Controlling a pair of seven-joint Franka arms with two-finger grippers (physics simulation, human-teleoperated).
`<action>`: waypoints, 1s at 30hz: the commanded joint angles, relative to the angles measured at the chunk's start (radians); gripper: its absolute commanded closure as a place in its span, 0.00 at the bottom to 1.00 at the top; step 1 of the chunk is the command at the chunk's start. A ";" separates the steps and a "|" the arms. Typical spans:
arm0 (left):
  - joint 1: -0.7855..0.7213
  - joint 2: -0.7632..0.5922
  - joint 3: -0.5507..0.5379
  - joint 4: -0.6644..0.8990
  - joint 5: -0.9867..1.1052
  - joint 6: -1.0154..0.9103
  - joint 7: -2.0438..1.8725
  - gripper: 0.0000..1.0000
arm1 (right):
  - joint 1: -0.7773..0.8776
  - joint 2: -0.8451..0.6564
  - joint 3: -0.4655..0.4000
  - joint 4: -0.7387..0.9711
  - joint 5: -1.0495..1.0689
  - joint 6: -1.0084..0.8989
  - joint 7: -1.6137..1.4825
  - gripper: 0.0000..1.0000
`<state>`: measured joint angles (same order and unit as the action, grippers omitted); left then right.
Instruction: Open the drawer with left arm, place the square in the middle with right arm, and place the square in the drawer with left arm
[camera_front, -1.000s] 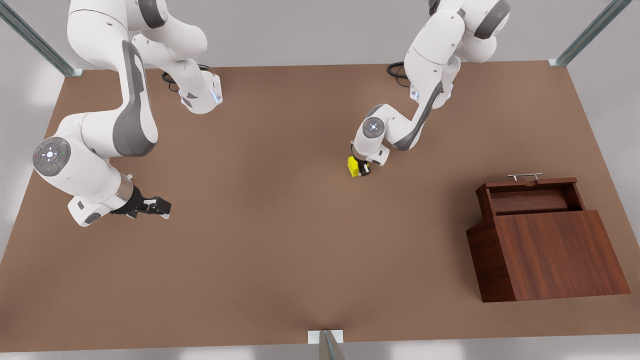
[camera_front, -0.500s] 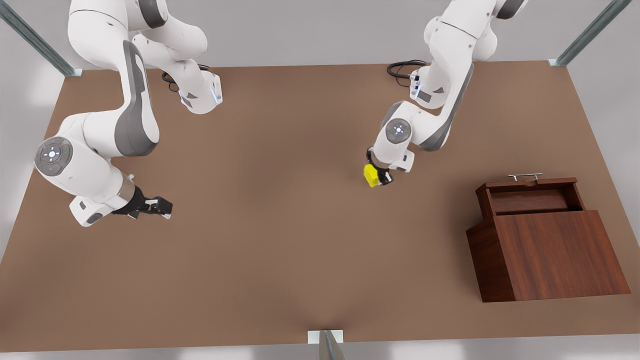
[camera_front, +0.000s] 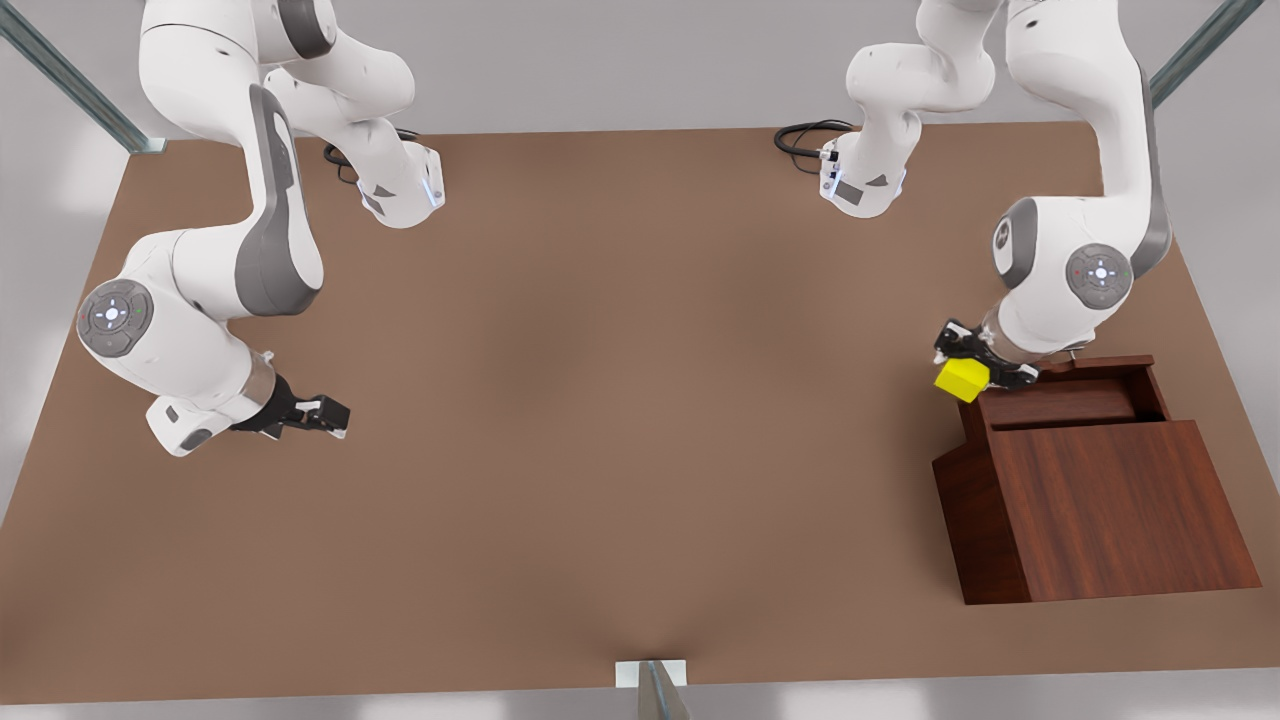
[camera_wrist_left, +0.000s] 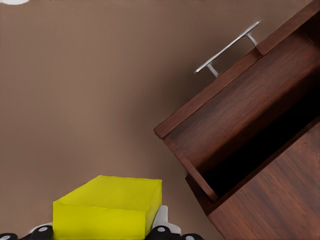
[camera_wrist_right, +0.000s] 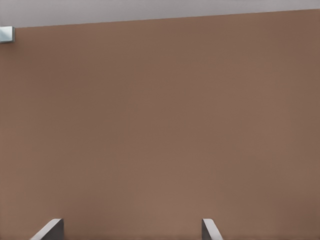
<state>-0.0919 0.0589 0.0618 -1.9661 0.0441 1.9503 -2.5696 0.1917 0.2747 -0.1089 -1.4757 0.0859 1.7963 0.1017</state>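
Left gripper (camera_front: 975, 360) clamps the square (camera_front: 961, 380), a smooth bright-yellow cube, just off the drawer's (camera_front: 1060, 400) left corner in the front view, above the table (camera_front: 600, 400). Drawer is pulled out: shallow dark red-brown wood w/ visible grain, slim silver bar handle (camera_wrist_left: 227, 47) on its far side, mostly hidden behind the arm in front view. Box cabinet (camera_front: 1100, 510) below matches. Drawer's inner corner is dark, prob. just shadow. Right gripper (camera_front: 310, 415) waits at far left over bare matte brown tabletop, fingers (camera_wrist_right: 49, 230) spread apart, holding nothing.
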 joint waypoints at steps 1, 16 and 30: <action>-0.006 0.001 0.001 0.000 0.037 -0.002 -0.001 0.46 | 0.000 0.000 0.000 0.000 0.000 0.000 0.000 0.00; 0.166 0.081 0.006 0.004 0.082 0.045 0.040 0.44 | 0.000 0.006 0.000 0.000 0.000 0.009 0.000 0.00; 0.187 0.154 0.006 0.069 0.120 0.053 0.060 0.43 | 0.000 0.012 0.002 0.002 0.002 0.011 -0.002 0.00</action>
<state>0.0986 0.2146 0.0671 -1.8954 0.2311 2.0060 -2.5123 0.1917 0.2869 -0.1074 -1.4742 0.0874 1.8070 0.0997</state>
